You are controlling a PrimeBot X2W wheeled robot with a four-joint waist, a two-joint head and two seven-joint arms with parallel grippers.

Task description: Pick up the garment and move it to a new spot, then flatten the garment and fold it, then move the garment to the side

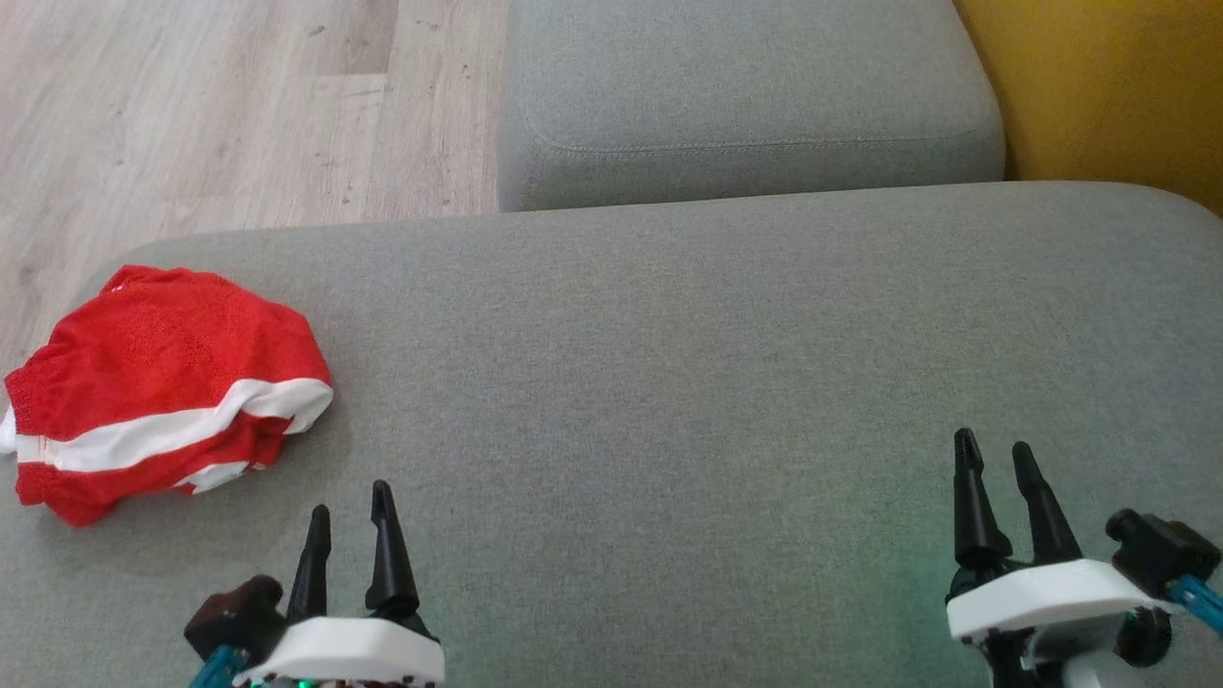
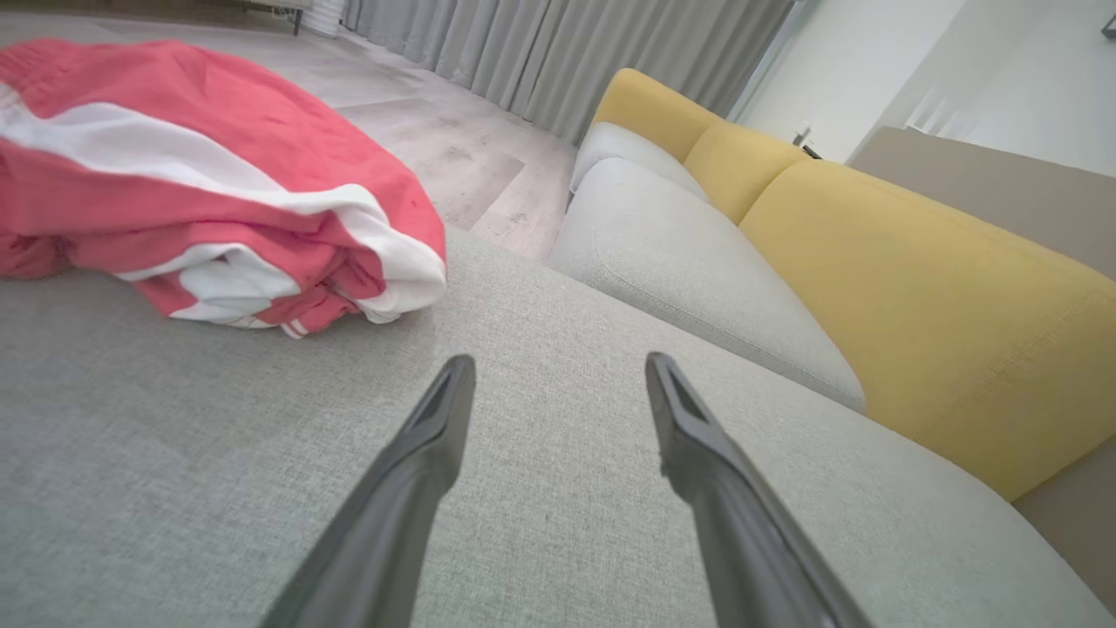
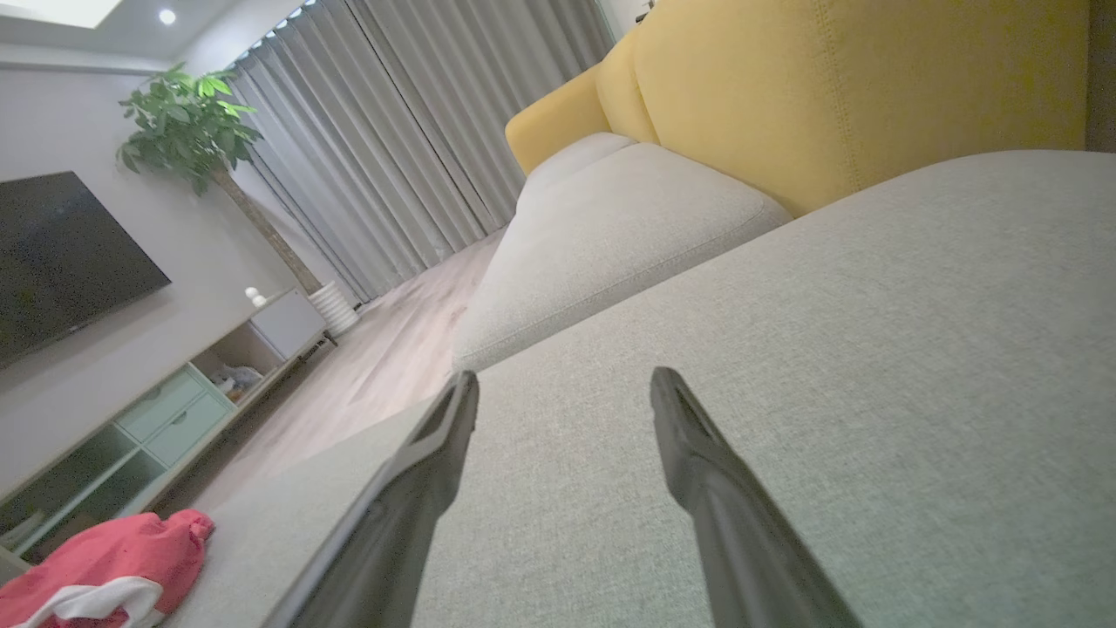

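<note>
On the grey seat cushion (image 1: 717,334), head view: red mesh shorts (image 1: 162,382) with a white stripe lie in a loose bundle at about 9 o'clock of the frame. They sit on the cushion's left end, close to its edge, with part of the bundle reaching the frame's left border.

Left gripper (image 1: 351,499) is at 7 o'clock, fingers pointing toward 12, spread wide, nothing between them. The shorts lie at its 10 o'clock, near but not touching.

Right gripper (image 1: 994,441) is at 4 o'clock, fingers also wide apart and empty, over bare cushion, well apart from the shorts.

A second grey cushion (image 1: 745,86) is at 12 o'clock, a yellow backrest (image 1: 1099,86) at 1–2 o'clock, pale wood floor (image 1: 191,115) at 10–11 o'clock.

Left wrist view: left gripper (image 2: 560,360) shows a broad gap with grey fabric behind it. Shorts (image 2: 218,201) are at 10 o'clock, folds of red and white layered at the near end. Grey curtains (image 2: 567,44) hang at 12.

Right wrist view: right gripper (image 3: 565,375) open wide over the cushion. Shorts (image 3: 105,567) are small at 8 o'clock, at the cushion's far end. Beyond: television (image 3: 61,253) at 9, potted plant (image 3: 187,122) at 10, low media cabinet (image 3: 174,392) at 8–9.
</note>
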